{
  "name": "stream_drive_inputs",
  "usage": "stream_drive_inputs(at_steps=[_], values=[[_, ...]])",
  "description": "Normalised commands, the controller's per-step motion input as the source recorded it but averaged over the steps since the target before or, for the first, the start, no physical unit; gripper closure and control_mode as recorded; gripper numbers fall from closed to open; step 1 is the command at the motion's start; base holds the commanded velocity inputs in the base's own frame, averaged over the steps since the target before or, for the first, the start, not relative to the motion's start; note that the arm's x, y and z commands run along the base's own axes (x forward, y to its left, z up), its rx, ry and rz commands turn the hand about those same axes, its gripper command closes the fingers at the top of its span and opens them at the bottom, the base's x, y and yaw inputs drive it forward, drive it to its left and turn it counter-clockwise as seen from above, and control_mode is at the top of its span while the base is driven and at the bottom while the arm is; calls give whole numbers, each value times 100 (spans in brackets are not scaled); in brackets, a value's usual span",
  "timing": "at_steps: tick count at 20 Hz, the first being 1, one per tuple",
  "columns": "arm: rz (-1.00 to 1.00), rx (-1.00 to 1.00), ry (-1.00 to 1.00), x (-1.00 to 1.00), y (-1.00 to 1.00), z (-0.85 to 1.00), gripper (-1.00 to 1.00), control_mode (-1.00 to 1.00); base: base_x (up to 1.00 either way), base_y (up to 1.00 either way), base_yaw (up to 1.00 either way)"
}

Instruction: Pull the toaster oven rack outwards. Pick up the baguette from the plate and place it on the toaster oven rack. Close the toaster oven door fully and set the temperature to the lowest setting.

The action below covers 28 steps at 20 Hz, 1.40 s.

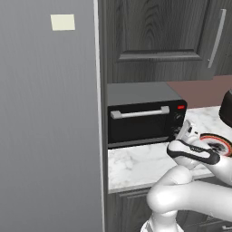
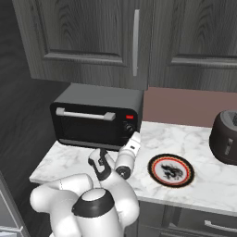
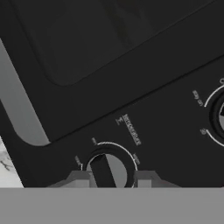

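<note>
The boxy black toaster oven (image 2: 96,118) with its grey top is sitting at the left end of the marble counter (image 2: 74,159), its glass-fronted door (image 1: 141,123) standing shut under the silver bar handle (image 1: 140,112). The two-finger gripper (image 3: 108,180) is straddling 1 of 2 round black knobs (image 3: 106,169), fingertips either side, seemingly to turn the temperature down; whether they are pinching it, I cannot tell. The round orange-rimmed plate (image 2: 171,170) is lying bare to the right.

Even flat rendered light, soft shadows, sharp
</note>
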Motion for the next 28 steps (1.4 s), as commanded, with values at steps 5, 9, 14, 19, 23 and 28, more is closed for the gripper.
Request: stream_drive_inputs(at_steps=[5,9,14,19,23,28], values=[[0,-14,-16,-10,0,-8,100,-100,0,0,0],[0,-18,-14,-1,0,-15,100,-100,0,0,0],[0,-16,-14,0,0,-15,100,-100,0,0,0],[0,-14,-13,0,0,-11,100,-100,0,0,0],[0,-13,-8,0,0,-9,100,-100,0,0,0],[0,-15,0,0,0,-2,100,-100,0,0,0]])
